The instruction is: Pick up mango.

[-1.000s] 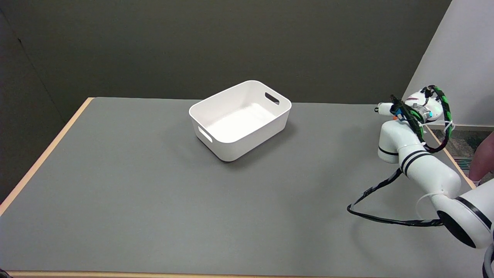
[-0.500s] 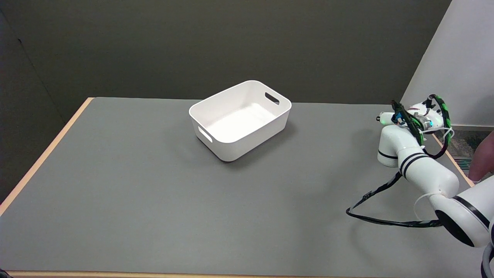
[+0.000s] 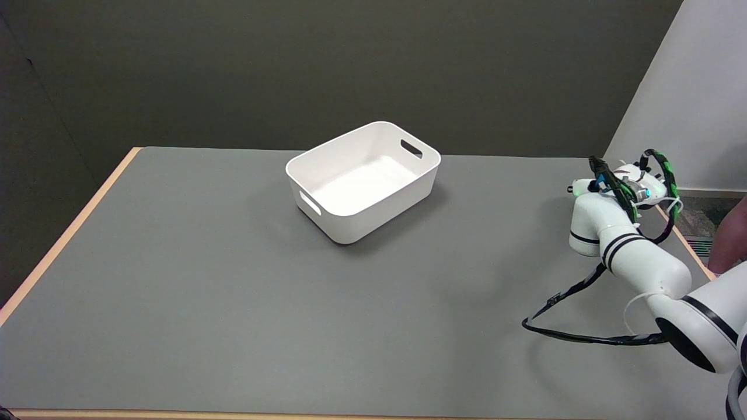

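Note:
No mango shows anywhere in the head view. My right arm (image 3: 642, 256) reaches in from the lower right and bends at the table's right edge. Its wrist end (image 3: 627, 185), wrapped in green and black cables, points away over that edge. The hand itself is hidden behind the arm and the wrist, so I cannot see its fingers or anything in them.
A white basket (image 3: 327, 224) with cut-out handles stands empty at the middle back of the grey table (image 3: 204, 280). A black cable (image 3: 575, 335) loops from the arm down to the table. Part of a person (image 3: 729, 245) shows beyond the table's right edge.
The arm's wrist end has sunk a little and hardly moved sideways. The basket has not moved.

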Controlling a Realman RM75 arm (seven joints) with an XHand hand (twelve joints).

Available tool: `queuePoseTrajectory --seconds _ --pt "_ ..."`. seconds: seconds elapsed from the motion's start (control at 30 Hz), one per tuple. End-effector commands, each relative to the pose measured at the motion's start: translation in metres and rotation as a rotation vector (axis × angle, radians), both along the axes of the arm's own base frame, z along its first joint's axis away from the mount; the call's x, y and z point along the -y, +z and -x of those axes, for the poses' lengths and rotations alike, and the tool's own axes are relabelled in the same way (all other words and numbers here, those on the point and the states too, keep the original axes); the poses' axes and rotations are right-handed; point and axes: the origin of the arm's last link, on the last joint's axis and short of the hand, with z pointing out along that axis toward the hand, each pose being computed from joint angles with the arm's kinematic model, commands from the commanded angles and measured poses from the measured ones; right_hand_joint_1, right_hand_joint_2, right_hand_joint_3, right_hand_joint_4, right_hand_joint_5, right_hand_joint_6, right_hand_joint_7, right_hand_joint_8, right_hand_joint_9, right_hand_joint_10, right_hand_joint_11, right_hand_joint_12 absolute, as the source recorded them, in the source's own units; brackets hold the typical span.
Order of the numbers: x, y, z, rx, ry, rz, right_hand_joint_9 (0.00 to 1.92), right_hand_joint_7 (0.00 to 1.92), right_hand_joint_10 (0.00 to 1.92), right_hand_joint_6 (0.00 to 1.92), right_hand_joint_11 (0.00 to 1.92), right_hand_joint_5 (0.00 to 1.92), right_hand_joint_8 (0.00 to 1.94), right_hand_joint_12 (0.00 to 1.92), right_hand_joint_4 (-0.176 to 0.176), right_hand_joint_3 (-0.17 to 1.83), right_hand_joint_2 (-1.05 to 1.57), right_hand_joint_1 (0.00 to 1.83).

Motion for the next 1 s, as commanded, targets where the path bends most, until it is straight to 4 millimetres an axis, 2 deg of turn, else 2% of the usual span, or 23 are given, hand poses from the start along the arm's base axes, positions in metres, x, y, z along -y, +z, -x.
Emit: queuePoseTrajectory --seconds 0.03,0.1,0.2,0.33,0.4,0.47,0.5,0.53,0.6,0.7,0.77,1.0 --pt "0.017 -0.008 0.001 0.006 -0.025 -0.067 0.39 0.4 1.1 0.47 0.1 0.24 0.56 1.45 -0.039 0.92 0.74 0.74" --pt "0.019 -0.01 0.001 0.001 -0.029 -0.082 0.4 0.42 1.15 0.5 0.06 0.25 0.62 1.56 -0.044 0.91 0.75 0.77" --pt "0.023 -0.013 0.0 -0.01 -0.036 -0.102 0.4 0.48 1.37 0.6 0.0 0.27 0.8 1.78 -0.058 0.89 0.78 0.84" --pt "0.024 -0.014 -0.001 -0.015 -0.038 -0.106 0.46 0.51 1.61 0.78 0.0 0.29 1.13 1.9 -0.072 0.84 0.8 0.91" --pt "0.023 -0.014 0.0 -0.014 -0.04 -0.107 0.51 0.54 1.78 0.84 0.0 0.3 1.29 1.92 -0.075 0.9 0.82 0.98" --pt "0.023 -0.015 0.001 -0.013 -0.041 -0.112 0.55 0.59 1.78 0.96 0.0 0.3 1.67 1.92 -0.088 0.4 1.13 1.26" --pt "0.023 -0.016 0.002 -0.013 -0.043 -0.115 0.55 0.58 1.81 0.99 0.0 0.31 1.71 1.92 -0.081 0.37 1.16 1.27" --pt "0.023 -0.016 0.002 -0.013 -0.042 -0.116 0.55 0.57 1.84 1.03 0.0 0.31 1.73 1.91 -0.076 0.37 1.17 1.25" --pt "0.02 -0.02 0.007 -0.01 -0.043 -0.126 0.66 0.53 1.91 1.69 0.0 0.47 1.75 1.92 -0.174 0.04 1.38 1.09" --pt "0.018 -0.027 0.009 -0.001 -0.021 -0.151 0.74 0.6 1.86 1.64 0.09 0.54 1.67 1.92 -0.176 0.25 1.23 1.13" --pt "0.019 -0.031 0.007 0.01 0.009 -0.166 0.78 0.63 1.83 1.6 0.23 0.57 1.63 1.92 -0.176 0.26 1.21 1.15" --pt "0.011 -0.045 -0.005 0.055 0.159 -0.2 0.84 0.66 1.87 1.57 0.33 0.6 1.6 1.92 -0.176 0.3 1.17 1.16"
